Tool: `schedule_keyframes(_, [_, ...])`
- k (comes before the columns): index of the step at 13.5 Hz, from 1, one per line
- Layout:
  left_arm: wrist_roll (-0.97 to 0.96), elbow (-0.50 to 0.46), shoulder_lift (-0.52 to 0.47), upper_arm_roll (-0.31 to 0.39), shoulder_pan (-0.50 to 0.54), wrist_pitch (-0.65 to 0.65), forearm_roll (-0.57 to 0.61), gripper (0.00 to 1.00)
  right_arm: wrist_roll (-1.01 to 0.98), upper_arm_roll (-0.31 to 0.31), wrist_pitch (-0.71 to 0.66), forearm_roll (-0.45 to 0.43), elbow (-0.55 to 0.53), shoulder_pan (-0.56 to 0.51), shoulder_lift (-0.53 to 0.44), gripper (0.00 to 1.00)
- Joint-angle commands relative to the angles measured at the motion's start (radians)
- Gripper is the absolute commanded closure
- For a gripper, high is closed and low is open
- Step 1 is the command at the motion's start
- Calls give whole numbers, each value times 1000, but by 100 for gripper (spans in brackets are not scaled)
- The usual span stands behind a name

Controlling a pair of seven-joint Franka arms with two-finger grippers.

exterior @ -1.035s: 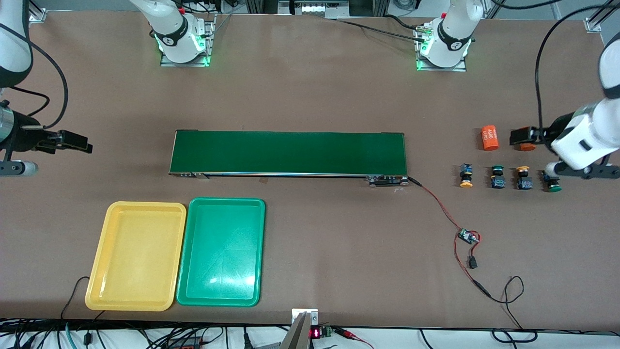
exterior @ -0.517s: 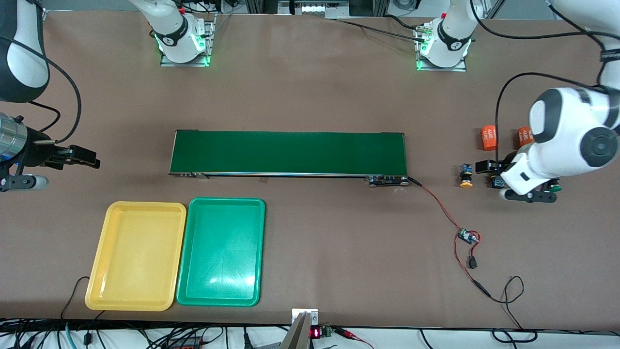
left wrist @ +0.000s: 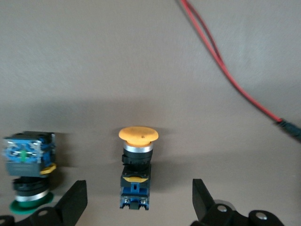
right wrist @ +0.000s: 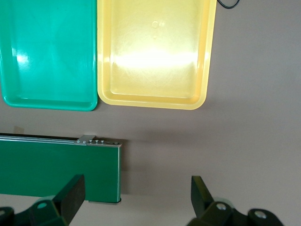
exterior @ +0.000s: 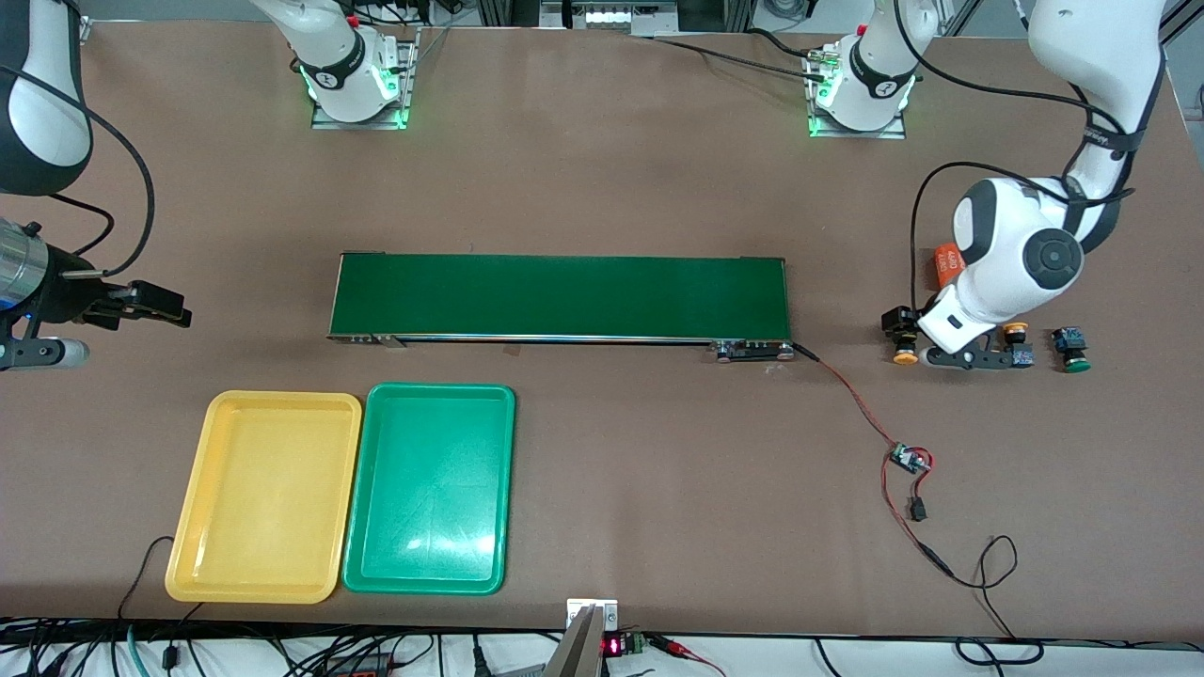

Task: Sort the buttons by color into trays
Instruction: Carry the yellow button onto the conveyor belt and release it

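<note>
table (exterior: 602, 188): brown top, both arm bases along its edge farthest from the front camera.
belt (exterior: 560, 296): long dark green strip mid-table, nothing on it.
trays: yellow tray (exterior: 263, 496) and green tray (exterior: 431, 489) touching side by side, nearer the front camera than the belt, toward the right arm's end; both hold no buttons.
left arm: a second ago it hung past the last button of the row; it has swung along the row toward the belt and come lower.
right arm: waits off the belt's end, hardly moved.
left gripper (left wrist: 136, 202): fingers spread wide, holding nothing, now straddling a yellow button (left wrist: 138, 165) with a gap on each side.
right gripper (right wrist: 134, 195): fingers wide apart, empty, over bare table just off the belt's end, with both trays in its wrist view.
buttons: four in a row at the left arm's end; the yellow button is the one closest to the belt, a green button (left wrist: 27, 172) beside it, then a second yellow (exterior: 1014, 331), then a second green (exterior: 1072, 350) last in the row.
cylinder (exterior: 948, 265): orange, partly hidden by the left arm, not part of the sort.
meaning: judged from this, the pick target is chosen and lined up; closing on the yellow button looks like the next step. nothing is sorted yet.
</note>
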Motion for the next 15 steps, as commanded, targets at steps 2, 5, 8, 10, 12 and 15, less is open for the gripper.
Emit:
schedule_keyframes(2, [19, -14, 55, -6, 10, 64, 12, 19, -16, -1, -54, 8, 16, -6, -9, 0])
schedule_keyframes(5, [31, -9, 65, -7, 18, 62, 12, 66, -18, -1, -67, 8, 16, -4, -19, 0])
schedule_keyframes(8, [34, 14, 17, -9, 16, -9, 12, 77, -14, 0, -67, 9, 16, -1, -19, 0])
schedule_keyframes(10, [29, 74, -41, -22, -2, -164, 12, 77, -16, -1, -67, 8, 16, -4, -19, 0])
schedule_keyframes(12, [13, 126, -98, -100, -1, -325, 4, 77, -16, -1, -67, 8, 15, -4, -19, 0])
schedule_keyframes(15, [-195, 124, -141, -290, -1, -364, 1, 77, -18, -1, -68, 8, 13, -6, -18, 0])
